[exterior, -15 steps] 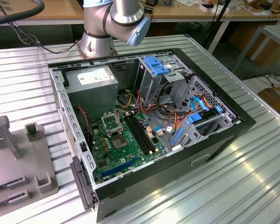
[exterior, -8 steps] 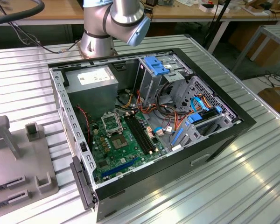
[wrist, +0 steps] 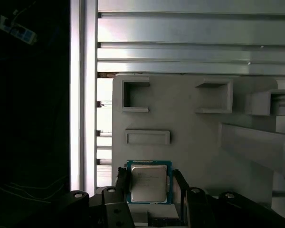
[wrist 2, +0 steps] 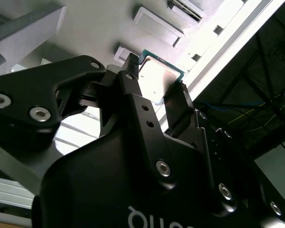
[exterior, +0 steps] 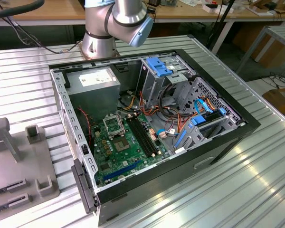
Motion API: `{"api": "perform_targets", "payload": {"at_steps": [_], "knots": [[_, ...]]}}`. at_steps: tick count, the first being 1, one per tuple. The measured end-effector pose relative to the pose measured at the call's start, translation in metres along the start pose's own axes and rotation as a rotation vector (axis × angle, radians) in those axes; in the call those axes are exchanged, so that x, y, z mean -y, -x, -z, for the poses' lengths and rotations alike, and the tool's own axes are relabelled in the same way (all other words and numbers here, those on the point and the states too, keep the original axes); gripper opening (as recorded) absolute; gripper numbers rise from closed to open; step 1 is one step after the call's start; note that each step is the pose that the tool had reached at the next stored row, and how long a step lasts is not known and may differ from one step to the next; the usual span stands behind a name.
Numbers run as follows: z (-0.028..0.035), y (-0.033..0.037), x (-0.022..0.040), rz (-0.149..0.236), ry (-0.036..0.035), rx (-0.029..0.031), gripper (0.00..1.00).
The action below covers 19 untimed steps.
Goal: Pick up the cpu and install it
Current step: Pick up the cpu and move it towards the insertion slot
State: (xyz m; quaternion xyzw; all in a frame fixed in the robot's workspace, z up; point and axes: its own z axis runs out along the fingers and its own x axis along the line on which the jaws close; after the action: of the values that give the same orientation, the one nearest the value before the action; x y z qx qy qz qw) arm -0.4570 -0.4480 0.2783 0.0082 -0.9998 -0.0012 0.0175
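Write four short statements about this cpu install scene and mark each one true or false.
1. The cpu is at the gripper, over the grey fixture plate. True.
2. The cpu already sits in the socket on the motherboard. False: it is at the gripper over the fixture plate, not in the case.
3. The computer case lies open on its side with the motherboard showing. True.
4. The motherboard is red. False: it is green.
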Motion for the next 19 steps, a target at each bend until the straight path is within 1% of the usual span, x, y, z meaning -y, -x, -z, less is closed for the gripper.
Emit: {"api": "perform_targets", "payload": {"at_steps": [19], "knots": [[0.0152,-0.0005,-0.0001,0.000,0.0000,0.0001,0.47]]}}
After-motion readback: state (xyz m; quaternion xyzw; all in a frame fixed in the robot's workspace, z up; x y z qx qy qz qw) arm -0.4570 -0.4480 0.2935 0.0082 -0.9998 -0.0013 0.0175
